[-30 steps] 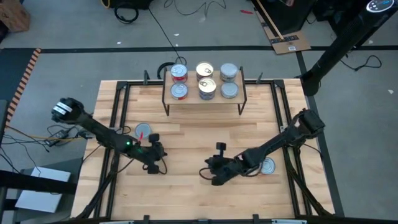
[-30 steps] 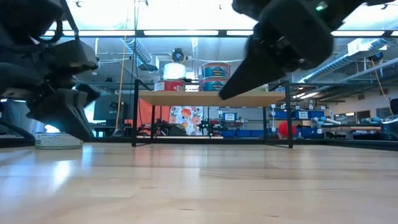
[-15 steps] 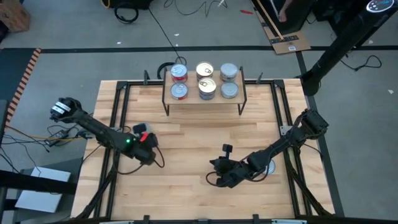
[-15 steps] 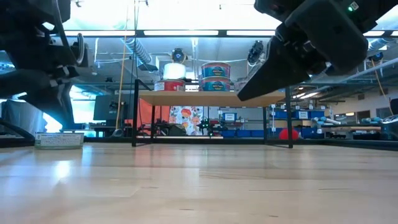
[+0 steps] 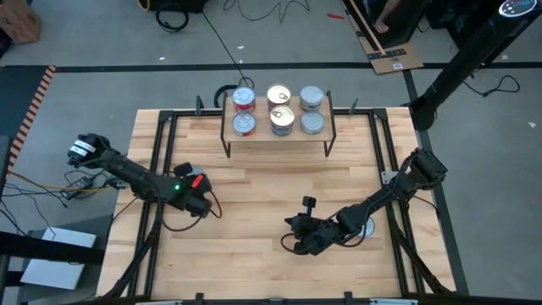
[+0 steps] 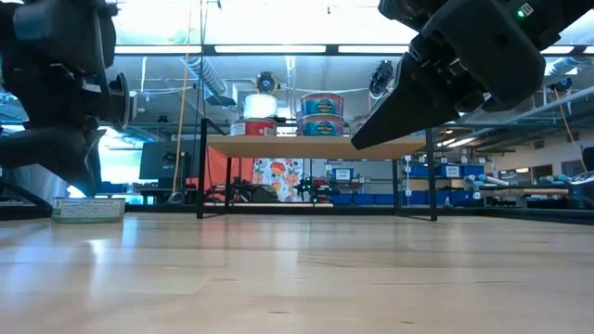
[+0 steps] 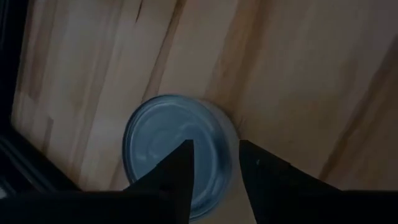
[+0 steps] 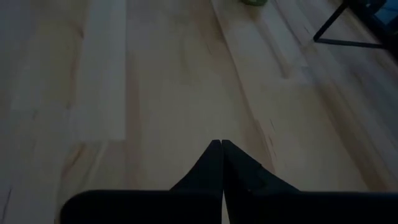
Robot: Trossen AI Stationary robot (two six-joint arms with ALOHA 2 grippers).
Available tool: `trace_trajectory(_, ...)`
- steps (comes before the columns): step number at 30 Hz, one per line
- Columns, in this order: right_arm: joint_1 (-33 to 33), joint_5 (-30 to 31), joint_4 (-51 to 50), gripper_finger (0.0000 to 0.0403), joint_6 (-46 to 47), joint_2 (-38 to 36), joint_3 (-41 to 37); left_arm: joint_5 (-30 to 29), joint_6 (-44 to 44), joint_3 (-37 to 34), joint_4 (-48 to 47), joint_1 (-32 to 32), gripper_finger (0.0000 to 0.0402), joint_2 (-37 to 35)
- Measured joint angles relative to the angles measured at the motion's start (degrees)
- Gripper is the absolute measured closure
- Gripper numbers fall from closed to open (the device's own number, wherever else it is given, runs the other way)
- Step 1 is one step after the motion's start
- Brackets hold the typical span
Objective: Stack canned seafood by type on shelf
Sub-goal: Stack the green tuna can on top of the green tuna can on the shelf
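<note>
The shelf [image 5: 278, 135] stands at the table's far middle with several cans on it in three short rows: red-sided [image 5: 244, 124], gold-topped [image 5: 282, 119] and silver-topped [image 5: 312, 124]. A blue-topped can [image 7: 168, 149] rests on its base on the table at the left [image 6: 88, 210]. My left gripper [image 7: 214, 155] hovers just above it, open by a narrow gap, one fingertip over the can's top and the other at its rim. My right gripper [image 5: 290, 235] is shut over bare wood near the table's middle [image 8: 222, 146]. Another can [image 5: 367, 227] stands on the table at the right, partly hidden by my right arm.
Black frame rails [image 5: 161, 169] run along the table's left and right sides. The shelf's thin black legs [image 6: 200, 172] stand on the far part of the table. Bare wood [image 5: 254, 195] lies between the two grippers and in front of the shelf.
My left gripper has moved toward the table's far and left edges, ending over the blue-topped can at the left. My right gripper has shifted a little toward the table's right edge and stays shut. The cans have kept still.
</note>
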Motion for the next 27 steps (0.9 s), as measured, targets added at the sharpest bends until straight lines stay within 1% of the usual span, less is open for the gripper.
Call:
trace_trajectory(3, 0.00, 0.00, 0.47, 0.0395, -0.10, 0.00, 0.00, 0.68, 0.39, -0.68, 1.01, 1.19, 0.0269, 0.00)
trace_trajectory(8, 0.00, 0.00, 0.67, 0.0395, -0.16, 0.00, 0.00, 6.11, 0.59, -1.53, 2.34, 3.11, 0.0269, 0.02)
trace_trajectory(14, 0.00, 0.00, 0.68, 0.0395, -0.16, 0.02, -0.02, 5.59, 0.61, -2.55, 4.35, 4.84, 0.0270, -0.02)
trace_trajectory(18, 0.00, 0.00, 0.78, 0.0394, -0.17, 0.02, -0.02, 5.41, 0.47, -2.73, 4.58, 5.82, 0.0282, -0.02)
trace_trajectory(22, 0.00, 0.00, 0.86, 0.0394, -0.18, 0.04, -0.02, 5.26, 0.95, -2.76, 6.30, 5.83, 0.0317, -0.02)
trace_trajectory(27, 0.00, -0.02, 0.84, 0.0394, -0.60, 0.06, -0.02, 5.05, 3.72, -2.69, 7.77, 5.79, 0.0388, -0.09)
